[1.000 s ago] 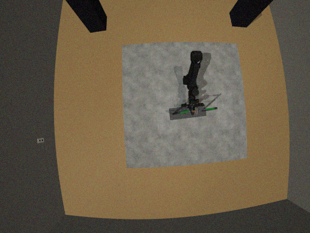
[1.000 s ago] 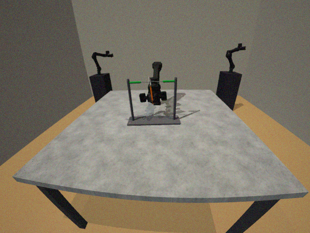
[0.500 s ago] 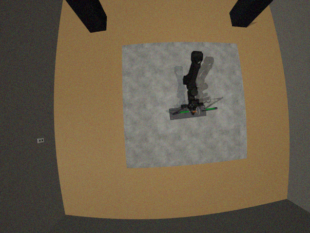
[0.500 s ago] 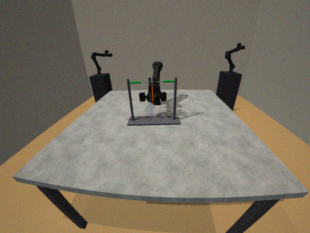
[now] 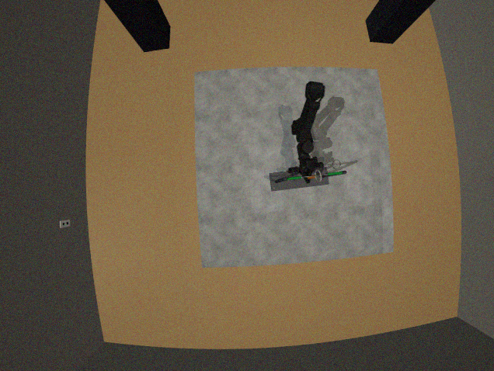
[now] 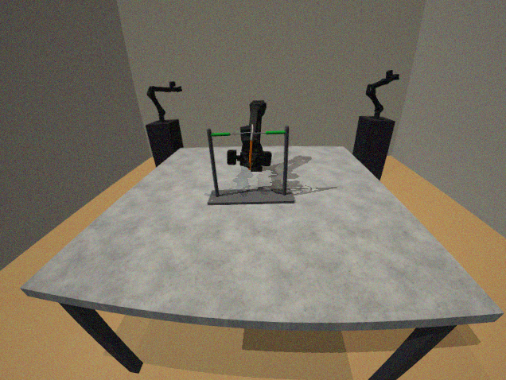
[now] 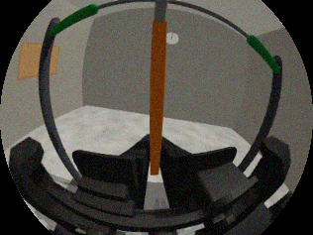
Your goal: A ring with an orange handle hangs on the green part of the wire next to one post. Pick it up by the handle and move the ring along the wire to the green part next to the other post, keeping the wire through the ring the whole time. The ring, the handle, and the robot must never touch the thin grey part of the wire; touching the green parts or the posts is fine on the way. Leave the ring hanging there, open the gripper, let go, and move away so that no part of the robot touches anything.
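Orange handle (image 7: 156, 92) clamped upright in the closed gripper (image 7: 156, 180), seen from the wrist. Ring (image 6: 251, 133) encircles the thin grey wire (image 6: 242, 133) midway between the green ends (image 6: 221, 133) and (image 6: 274, 132), above the base plate (image 6: 228, 199) on the worktop (image 6: 253, 253). Ring appears edge-on, its clearance from the wire indiscernible; fingertips lie hidden behind the handle.

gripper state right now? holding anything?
Gripper: closed on the ring's orange handle; the ring sits over the grey middle of the wire.
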You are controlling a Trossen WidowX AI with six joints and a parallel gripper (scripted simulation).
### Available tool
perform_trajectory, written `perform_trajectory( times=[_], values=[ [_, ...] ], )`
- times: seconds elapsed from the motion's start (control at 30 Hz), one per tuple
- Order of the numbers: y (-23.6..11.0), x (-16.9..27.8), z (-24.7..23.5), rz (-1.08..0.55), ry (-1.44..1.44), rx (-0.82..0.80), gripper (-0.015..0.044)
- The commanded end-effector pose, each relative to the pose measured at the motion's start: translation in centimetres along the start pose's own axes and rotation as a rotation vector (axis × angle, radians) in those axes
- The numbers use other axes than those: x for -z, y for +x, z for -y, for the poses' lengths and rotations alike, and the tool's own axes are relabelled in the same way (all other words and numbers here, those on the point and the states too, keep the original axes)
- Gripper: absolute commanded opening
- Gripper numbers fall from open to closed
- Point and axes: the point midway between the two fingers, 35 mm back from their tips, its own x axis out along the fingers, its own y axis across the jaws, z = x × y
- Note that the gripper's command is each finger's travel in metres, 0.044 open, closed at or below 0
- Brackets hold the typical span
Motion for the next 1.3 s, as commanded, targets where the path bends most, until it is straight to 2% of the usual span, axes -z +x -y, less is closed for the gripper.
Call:
perform_trajectory(
  times=[0.0,0.27,0.63,1.27],
  values=[
    [-0.1,0.1,-0.4,0.001,-0.008,-0.008,-0.0150],
    [-0.4,0.1,-1.2,-0.030,0.011,0.003,-0.0150],
    [-2.1,-0.2,-2.9,-0.166,0.070,0.035,-0.0150],
    [-2.0,-0.4,-5.5,-0.172,0.122,0.062,-0.0150]
  ],
)
